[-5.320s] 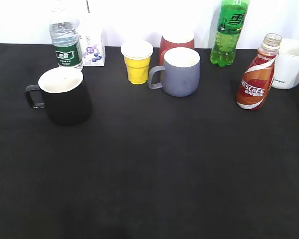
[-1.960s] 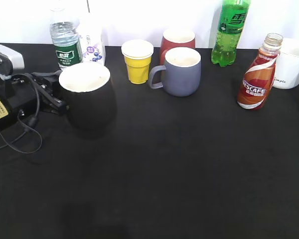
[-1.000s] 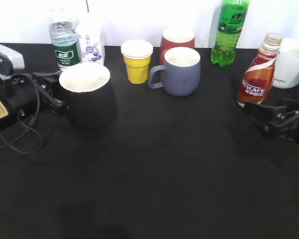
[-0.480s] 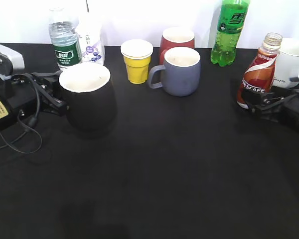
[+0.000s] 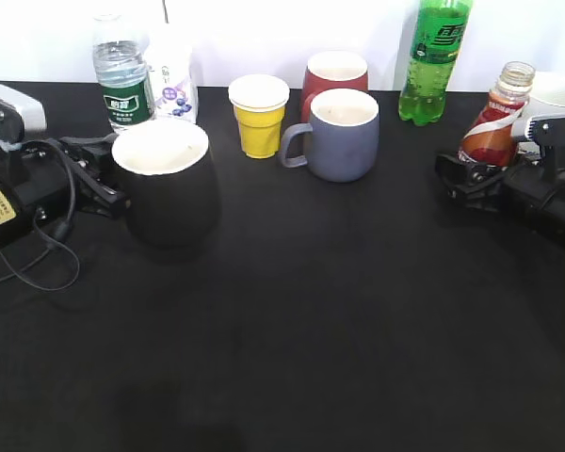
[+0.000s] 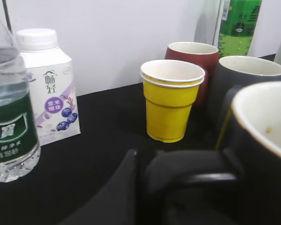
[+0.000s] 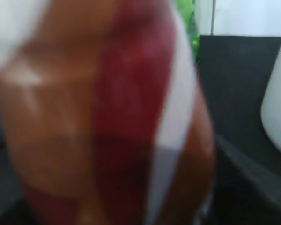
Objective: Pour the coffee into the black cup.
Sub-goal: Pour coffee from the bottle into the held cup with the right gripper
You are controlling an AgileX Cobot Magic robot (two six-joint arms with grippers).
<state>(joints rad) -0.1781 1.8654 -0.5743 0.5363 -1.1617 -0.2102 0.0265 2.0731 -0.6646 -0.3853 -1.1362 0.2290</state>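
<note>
Exterior, left wrist and right wrist views. Over the last second the right gripper [image 5: 476,174] has advanced from the right edge of the table and now brackets the lower body of the coffee [image 5: 492,127], which stands upright near the far right corner, just in front of the white mug [image 5: 557,94]. In the right wrist view the bottle's red-orange wrap [image 7: 107,112] fills the frame, blurred; the jaws only flank the bottle and have not clamped yet. The left gripper [image 5: 104,179] is unchanged: it is closed on the handle [image 6: 192,171] of the black cup [image 5: 165,184], held near the left edge, mouth up, in front of the water bottle [image 5: 122,71] and the carton [image 6: 44,89]. Judged stage: cup secured; the bottle grasp is being made. Lifting and tilting remain.
</note>
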